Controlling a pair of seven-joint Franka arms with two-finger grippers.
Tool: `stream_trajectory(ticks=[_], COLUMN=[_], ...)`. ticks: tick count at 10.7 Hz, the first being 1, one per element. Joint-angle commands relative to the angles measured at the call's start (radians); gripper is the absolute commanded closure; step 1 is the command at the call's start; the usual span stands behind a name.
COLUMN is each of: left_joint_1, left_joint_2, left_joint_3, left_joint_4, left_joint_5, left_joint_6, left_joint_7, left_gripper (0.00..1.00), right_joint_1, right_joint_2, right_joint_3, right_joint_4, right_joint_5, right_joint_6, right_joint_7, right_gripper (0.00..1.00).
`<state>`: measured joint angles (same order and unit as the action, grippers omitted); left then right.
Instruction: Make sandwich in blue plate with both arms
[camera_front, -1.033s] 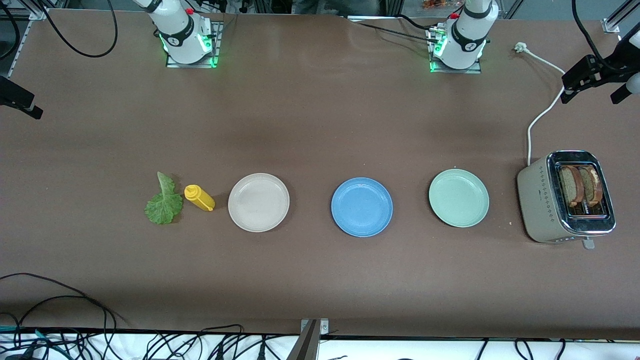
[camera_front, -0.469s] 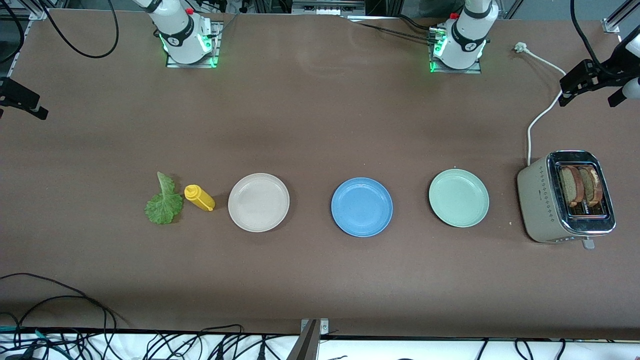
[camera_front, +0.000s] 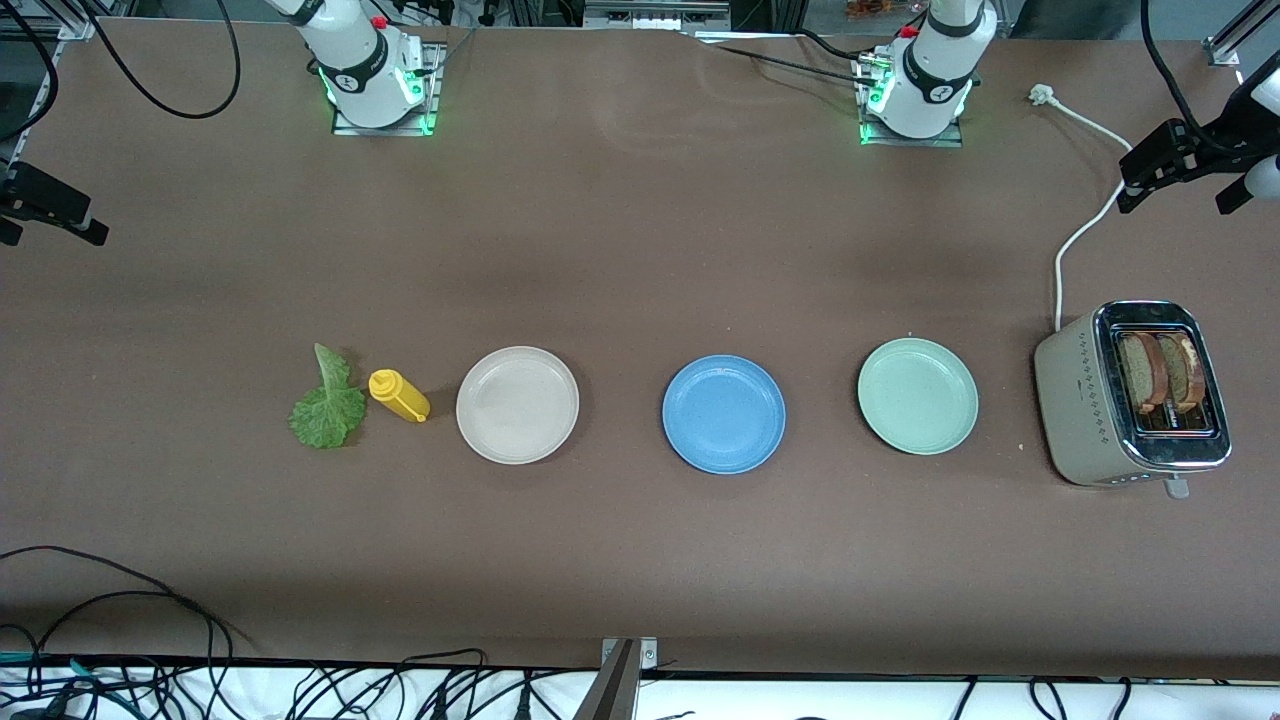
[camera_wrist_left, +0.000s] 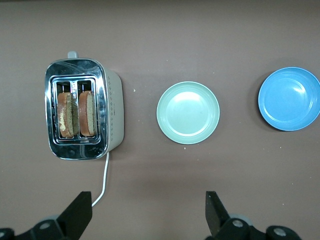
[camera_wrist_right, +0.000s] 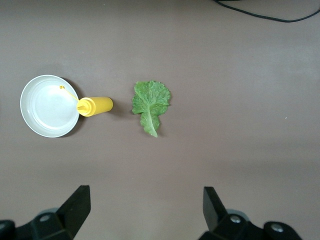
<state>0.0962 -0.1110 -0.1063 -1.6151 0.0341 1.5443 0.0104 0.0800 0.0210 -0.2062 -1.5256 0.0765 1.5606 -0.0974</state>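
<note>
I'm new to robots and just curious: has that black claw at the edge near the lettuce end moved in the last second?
Yes. The right gripper has slid down the front view and slightly inward, judged against the table's fixed edge.

Toaster (camera_front: 1090, 410), yellow bottle (camera_front: 400, 396) (lying), three plates.

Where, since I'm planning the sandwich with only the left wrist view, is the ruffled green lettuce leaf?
Observer: The ruffled green lettuce leaf lies flat on the table toward the right arm's end, beside a yellow plastic squeeze bottle.
Operator: Anything between that bottle and my round blue plate?
Observer: A round beige-white plate, with nothing on it.
Operator: Is the right pincer on the leaf?
Observer: No, the right pincer hangs open over bare table, apart from the leaf, holding nothing.
</note>
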Motion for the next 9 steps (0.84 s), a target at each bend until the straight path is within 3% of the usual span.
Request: stream_trajectory(ticks=[1, 9], left_joint_1=[0.013, 0.013], left_joint_2=[0.019, 0.025], left_joint_3=[-0.006, -0.004], left_joint_4=[0.023, 0.023], left_joint_5=[-0.017, -0.008], left_joint_6=[-0.021, -0.021], left_joint_7=[0.013, 0.013], left_gripper=[0.00, 0.00], right_joint_1=[-0.006, -0.008], right_joint_2=[0.005, 0.005], right_joint_3=[-0.006, -0.018], right_joint_4=[0.018, 0.018], right_joint_5=[0.026, 0.028], right_joint_6=[-0.004, 0.072], right_joint_7=[-0.016, -0.015], right_gripper=[0.00, 0.00])
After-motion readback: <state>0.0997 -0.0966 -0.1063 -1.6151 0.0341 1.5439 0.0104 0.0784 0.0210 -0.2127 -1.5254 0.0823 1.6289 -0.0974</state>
